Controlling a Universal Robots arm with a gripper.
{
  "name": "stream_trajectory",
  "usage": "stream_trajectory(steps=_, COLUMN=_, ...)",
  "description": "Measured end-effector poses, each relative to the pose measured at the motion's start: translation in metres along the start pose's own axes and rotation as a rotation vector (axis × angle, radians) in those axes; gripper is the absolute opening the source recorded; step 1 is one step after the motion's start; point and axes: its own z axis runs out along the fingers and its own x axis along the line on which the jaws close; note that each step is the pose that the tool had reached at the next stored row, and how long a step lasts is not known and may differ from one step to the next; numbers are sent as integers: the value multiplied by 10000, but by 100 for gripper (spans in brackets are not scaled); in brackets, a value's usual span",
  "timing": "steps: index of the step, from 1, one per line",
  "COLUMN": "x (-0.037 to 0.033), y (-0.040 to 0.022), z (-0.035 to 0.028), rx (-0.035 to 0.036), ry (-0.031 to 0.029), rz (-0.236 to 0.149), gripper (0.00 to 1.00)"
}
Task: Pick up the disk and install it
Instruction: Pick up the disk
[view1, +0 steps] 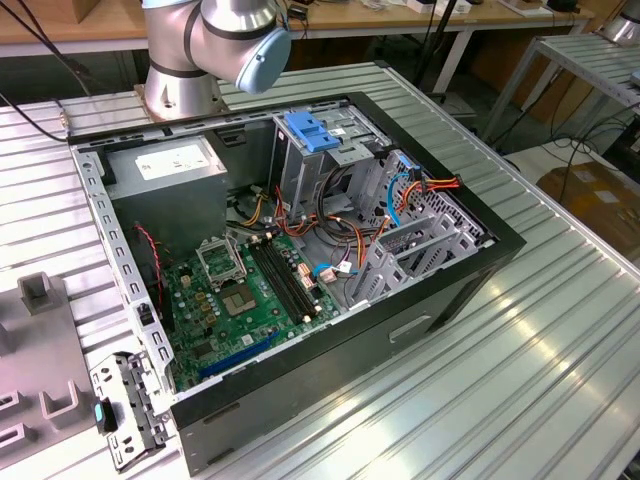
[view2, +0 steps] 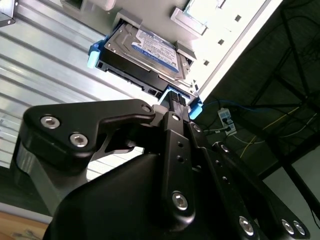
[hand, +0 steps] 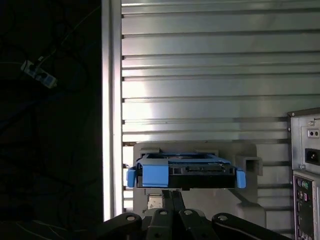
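- Status from my remote seat: the disk (view2: 150, 46) sits in a grey holder (hand: 248, 159) on the ribbed metal surface (hand: 200, 75). It's close to the surface's edge, w/ the rear panel (hand: 305, 170) of the PC case near it. Not picked up yet, not in the case.
- Imo the holder is there to keep the drive in one known pose. Label side shows in the second wrist view and the connector edge faces the arm, so no hunting around for it.
- The pincer (hand: 173, 193) lines up w/ the drive in the wrist views, approx mid-width. Whether it's touching or how far off it is, can't tell.
- It looks closed, drawn together w/ nothing held in it afaict, so it's not gripping the drive.
- Blue rails (view2: 95, 55) stick out at both ends of the drive; prob they're what guides it into a bay.
- In the exterior view the PC case (view1: 450, 290) lies on its side w/ the lid off. I reckon that's so the drive cage (view1: 330, 165) under the blue handle (view1: 310, 132) can be reached from above.
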Motion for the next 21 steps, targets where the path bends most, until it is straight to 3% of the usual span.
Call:
stream_trajectory(steps=11, x=0, y=0, z=0, rx=17, ry=30, rz=-734, gripper=11)
stream_trajectory(steps=21, x=0, y=0, z=0, rx=48, ry=84, rz=-2028, gripper=11)
